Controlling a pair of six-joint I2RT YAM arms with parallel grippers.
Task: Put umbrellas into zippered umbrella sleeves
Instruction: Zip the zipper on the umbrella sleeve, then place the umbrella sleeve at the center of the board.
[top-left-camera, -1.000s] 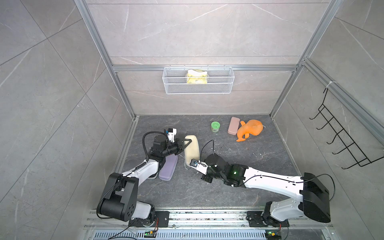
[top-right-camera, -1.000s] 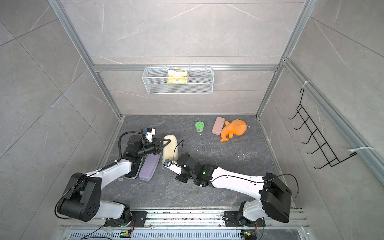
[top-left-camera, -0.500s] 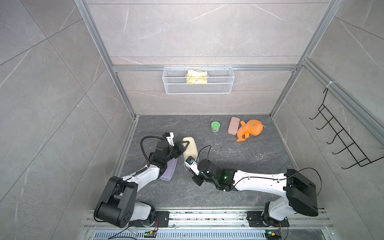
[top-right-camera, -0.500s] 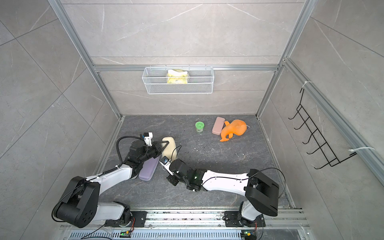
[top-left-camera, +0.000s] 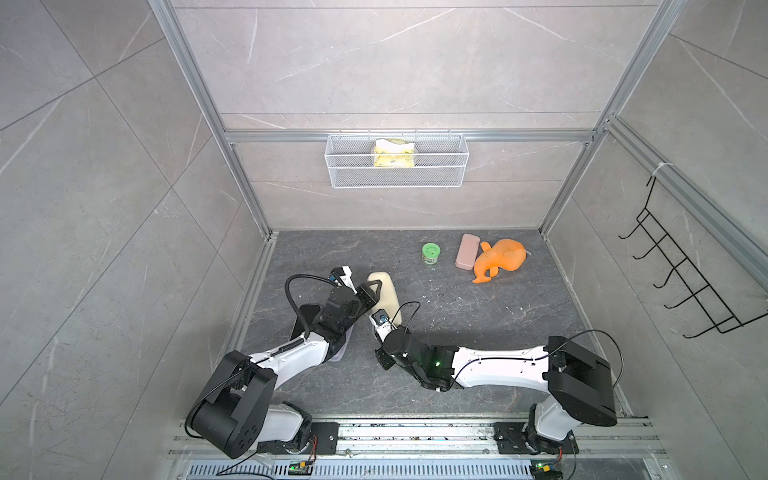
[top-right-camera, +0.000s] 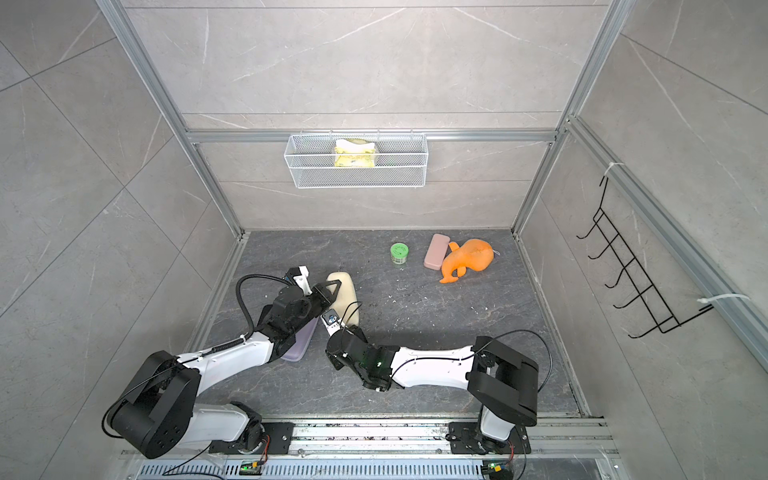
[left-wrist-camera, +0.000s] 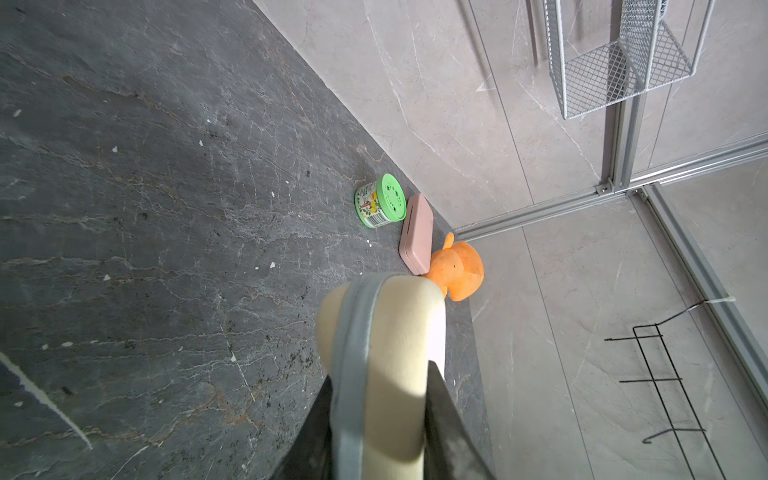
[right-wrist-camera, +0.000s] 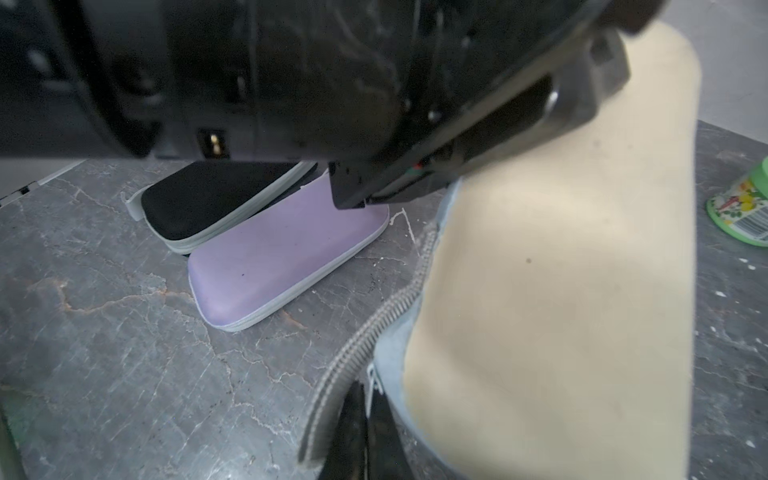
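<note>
The left fingers (left-wrist-camera: 451, 436) are clamping the cream sleeve (left-wrist-camera: 399, 353). The closed right fingers (right-wrist-camera: 347, 436) are apparently pinching its zipper pull (right-wrist-camera: 374, 380). Letting go is probably coming next.

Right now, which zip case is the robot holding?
The cream sleeve: left gripper clamps it, right gripper pinches its zipper. The lilac sleeve and black sleeve lie ungripped on the floor.

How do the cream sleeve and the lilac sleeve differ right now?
The cream sleeve is clamped in the left gripper; the lilac sleeve lies flat on the floor, the black sleeve beside it. The cream sleeve's zip looks part open, with the right gripper pinched on its pull; the lilac sleeve's is zipped shut. Both are oblong, round-ended cases.
</note>
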